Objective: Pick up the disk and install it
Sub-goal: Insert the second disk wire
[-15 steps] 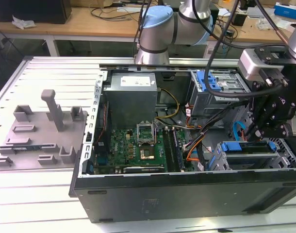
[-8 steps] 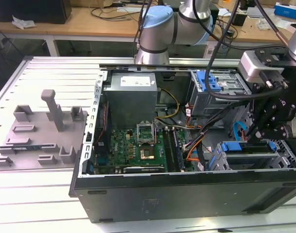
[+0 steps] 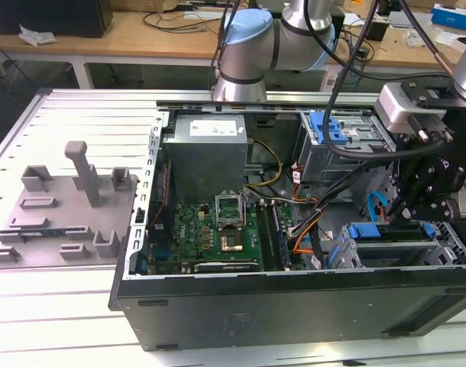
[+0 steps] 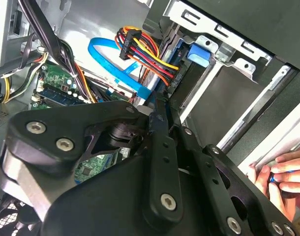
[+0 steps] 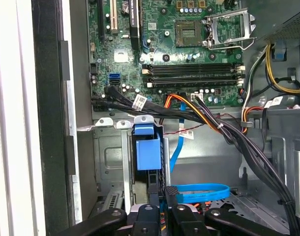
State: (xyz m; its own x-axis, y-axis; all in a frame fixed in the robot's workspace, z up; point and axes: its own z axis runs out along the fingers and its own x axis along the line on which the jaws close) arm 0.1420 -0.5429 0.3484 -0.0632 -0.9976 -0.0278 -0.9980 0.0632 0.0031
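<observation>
One gripper [image 5: 161,196] is seen low in the first wrist view, its fingers drawn narrow and apparently pinched on the rear edge of the disk [image 5: 147,153]. The disk is held edge-on, its blue carrier partly entered in the grey cage [image 5: 108,162]. For a clean install, the carrier is best kept square to the cage rails and the blue cable [image 5: 199,191] kept clear. A hand [image 4: 283,174] is rested at the case edge in the second wrist view. The motherboard [image 5: 165,44] lies beyond. The contact itself is masked by the fingers, and the disk's depth cannot be judged.
</observation>
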